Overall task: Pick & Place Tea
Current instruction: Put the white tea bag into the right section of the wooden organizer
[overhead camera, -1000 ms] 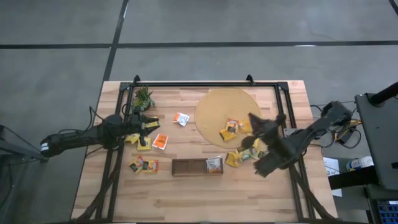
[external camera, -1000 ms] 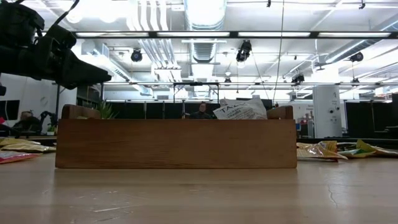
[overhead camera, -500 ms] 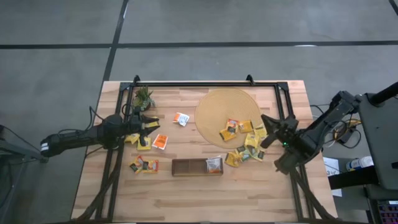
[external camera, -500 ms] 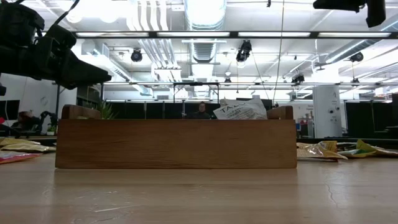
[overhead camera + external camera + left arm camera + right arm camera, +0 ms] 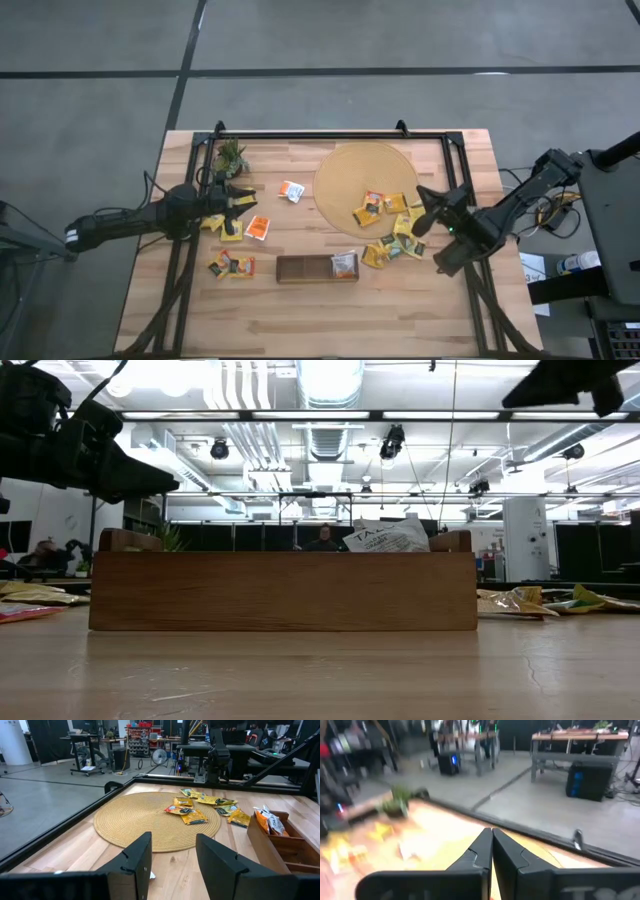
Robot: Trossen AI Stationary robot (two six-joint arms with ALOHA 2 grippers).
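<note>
The left gripper (image 5: pixel 240 205) hovers at the left side of the table (image 5: pixel 300 320), its two dark fingers (image 5: pixel 137 857) spread apart with nothing between them. Directly around it lie several tea sachets: yellow ones (image 5: pixel 226 226) just beneath the fingers, an orange one (image 5: pixel 258 227) just beside them, and a white-and-orange one (image 5: pixel 292 190) a little farther toward the round mat (image 5: pixel 345 170). Two more yellow-and-orange sachets (image 5: pixel 231 265) lie nearer the table's front edge, left of the dark brown tray (image 5: pixel 305 268), which holds one white-and-orange sachet (image 5: pixel 344 264) at its right end. The small green plant (image 5: pixel 230 156) stands near the back left corner, close to this gripper. The right gripper (image 5: pixel 422 212) is raised over the right edge of the mat, its fingers (image 5: pixel 492 852) pressed together and empty. Below and beside it lies the largest cluster of tea: small flat square packets, mostly yellow with dark marks (image 5: pixel 405 238), some on the mat (image 5: pixel 372 208) and others spilling off it onto the wood. From the left wrist view the same cluster (image 5: pixel 200 807) shows across the mat's far side.
</note>
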